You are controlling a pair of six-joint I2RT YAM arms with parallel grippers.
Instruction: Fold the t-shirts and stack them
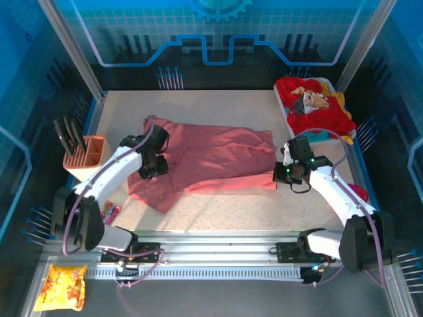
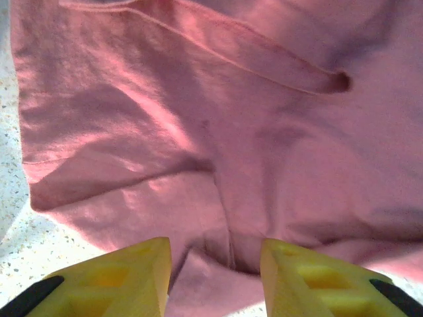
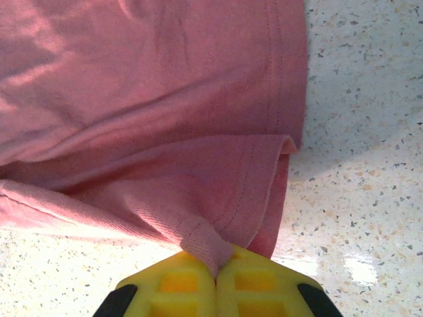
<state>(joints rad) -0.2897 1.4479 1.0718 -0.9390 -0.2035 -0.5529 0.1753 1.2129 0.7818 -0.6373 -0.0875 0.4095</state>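
Wrist views: right gripper (image 3: 216, 263) clamped on a bunched hem of the pink t-shirt (image 3: 165, 99); left gripper (image 2: 215, 257) parted over its cloth. The top view adds the whole shirt, long axis left–right, lying left of the tray (image 1: 283, 105), which holds a red t-shirt (image 1: 320, 120)

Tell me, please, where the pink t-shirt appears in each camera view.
Top external: the pink t-shirt lies spread across mid-picture.
Left wrist: across most of the frame, above the open left gripper.
Right wrist: upper left, its hem pinched in the right gripper.
Shared landmark: the speckled tabletop.
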